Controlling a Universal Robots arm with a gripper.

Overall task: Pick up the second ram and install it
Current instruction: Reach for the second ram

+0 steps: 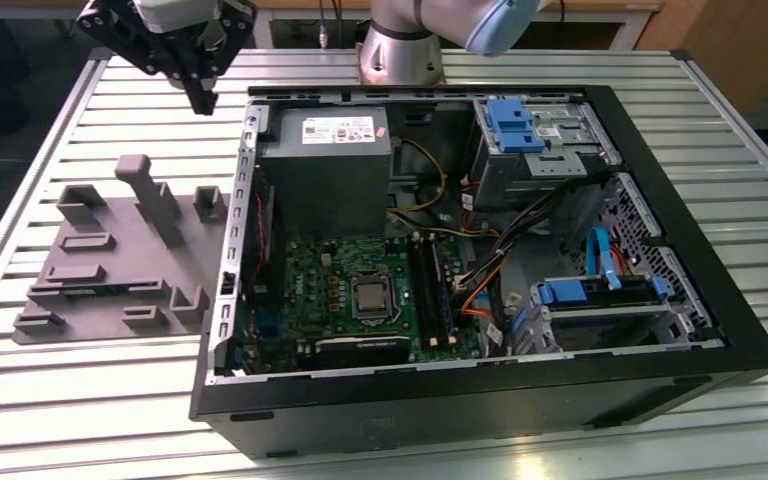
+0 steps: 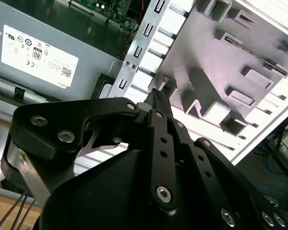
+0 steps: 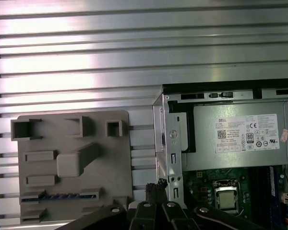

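First wrist view | second ram [image 3: 57, 196]: thin dark strip | in grey holder [image 3: 110, 163]

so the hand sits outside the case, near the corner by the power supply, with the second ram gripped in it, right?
Not gripped. The hand holds nothing. The second ram lies in a slot of the grey holder, as the first wrist view shows. The rest stands: the hand sits outside the case, near the corner by the power supply.

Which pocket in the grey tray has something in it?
The long narrow one holding the second ram, a thin dark stick; the others look bare.
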